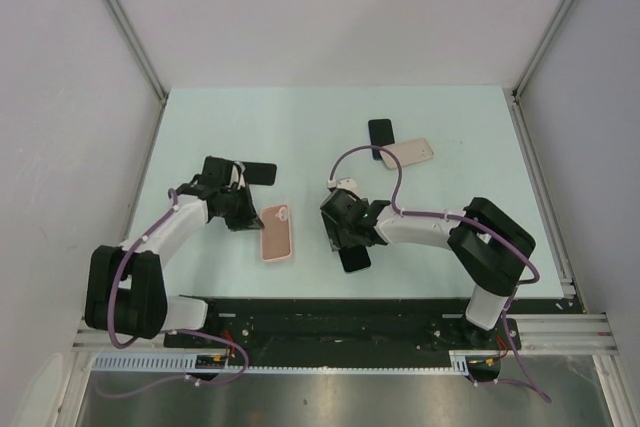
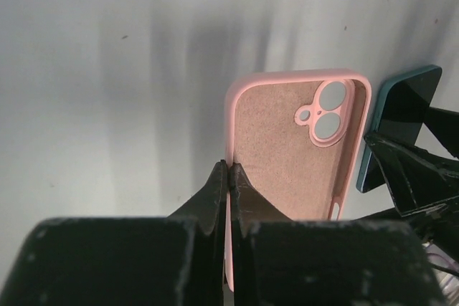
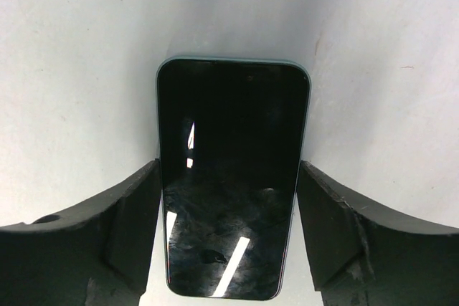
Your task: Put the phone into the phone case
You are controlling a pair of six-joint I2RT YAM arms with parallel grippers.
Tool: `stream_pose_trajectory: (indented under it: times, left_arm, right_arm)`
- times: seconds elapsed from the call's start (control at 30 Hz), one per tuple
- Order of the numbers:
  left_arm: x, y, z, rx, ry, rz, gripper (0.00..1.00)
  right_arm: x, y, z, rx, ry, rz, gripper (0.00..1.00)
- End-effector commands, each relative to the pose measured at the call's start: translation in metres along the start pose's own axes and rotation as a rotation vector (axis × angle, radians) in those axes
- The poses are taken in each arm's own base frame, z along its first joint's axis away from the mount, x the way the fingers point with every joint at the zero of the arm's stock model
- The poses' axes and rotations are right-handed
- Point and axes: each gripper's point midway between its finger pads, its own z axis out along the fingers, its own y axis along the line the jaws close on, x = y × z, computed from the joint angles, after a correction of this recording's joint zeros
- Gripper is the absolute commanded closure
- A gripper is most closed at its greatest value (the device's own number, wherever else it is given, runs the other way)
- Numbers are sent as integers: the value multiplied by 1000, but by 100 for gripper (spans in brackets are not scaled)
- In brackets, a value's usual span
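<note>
1. Pale green table [image 1: 450, 117], white walls on three sides. All my work sits toward its near edge, around the middle.
2. Left gripper [image 2: 229, 177]: closed tight, pinching one long rim of the pink case [image 2: 287, 148]. So thin a hold could let the case swivel or peel free once I press into it.
3. Right gripper [image 3: 228, 170]: fingers wide, one against each long edge of the phone [image 3: 233, 127]. I cannot tell whether they truly clamp it. If they don't, it may slide or drop.
4. Case: hollow side up and empty, just left of the middle of the table's near edge.
5. Phone: screen toward my wrist camera, just right of the case, not yet in it. If it goes in crooked, a corner could catch the rim and jam.
</note>
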Motion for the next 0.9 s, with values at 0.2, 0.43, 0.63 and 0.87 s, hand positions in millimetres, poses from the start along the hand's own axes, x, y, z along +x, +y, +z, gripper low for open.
stream_pose_trajectory:
  times: [0.2, 0.43, 0.63, 0.87]
  left_arm:
    - [9, -43, 29, -45, -21, 84, 100]
    - [33, -86, 59, 6, 22, 136, 100]
    - [48, -115, 68, 71, 76, 110, 83]
    - [26, -122, 30, 86, -23, 147, 25]
  right_arm:
    - [7, -49, -15, 110, 40, 68, 41]
    - [9, -82, -44, 103, 12, 153, 43]
    - [10, -91, -57, 94, -2, 210, 45]
    - [-7, -57, -70, -51, -59, 299, 47]
